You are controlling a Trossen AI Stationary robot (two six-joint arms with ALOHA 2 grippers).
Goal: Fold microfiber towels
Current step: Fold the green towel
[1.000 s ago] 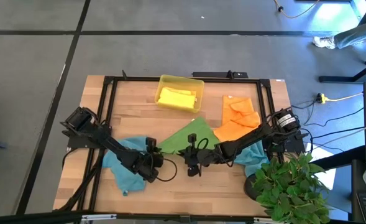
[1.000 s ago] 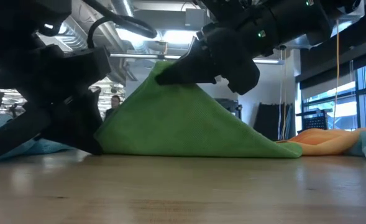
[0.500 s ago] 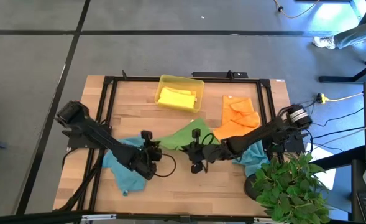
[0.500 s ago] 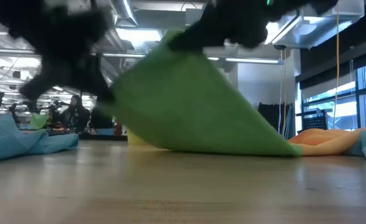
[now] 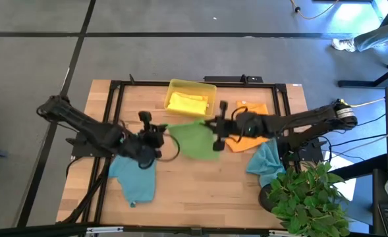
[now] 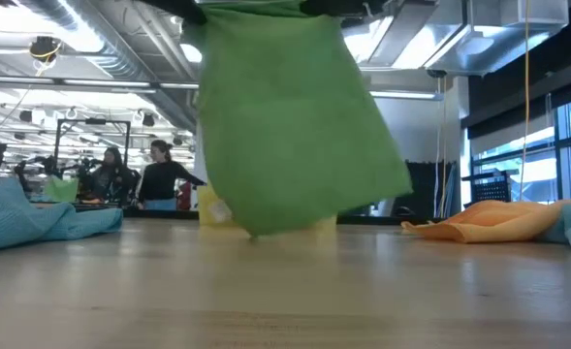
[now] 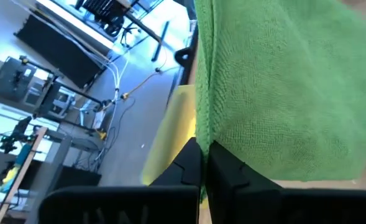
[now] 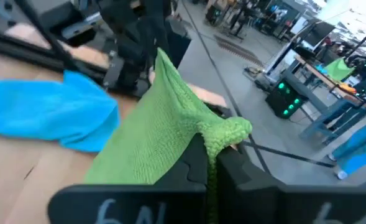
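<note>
Green towel [image 5: 195, 139] hangs above the surface [image 5: 200, 187], just before the yellow tray [image 5: 190, 99]; left end effector [image 5: 162, 130] and right end effector [image 5: 215, 125] each pinch one upper corner.

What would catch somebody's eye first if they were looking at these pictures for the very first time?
The green towel stands out at once: it hangs in the air over the middle of the table, pinched at one edge by the left gripper and at the other by the right gripper, its lower edge near the wood in the low view. Behind it sits a yellow tray, with an orange towel to the right and teal-blue towels near the front corners.
</note>
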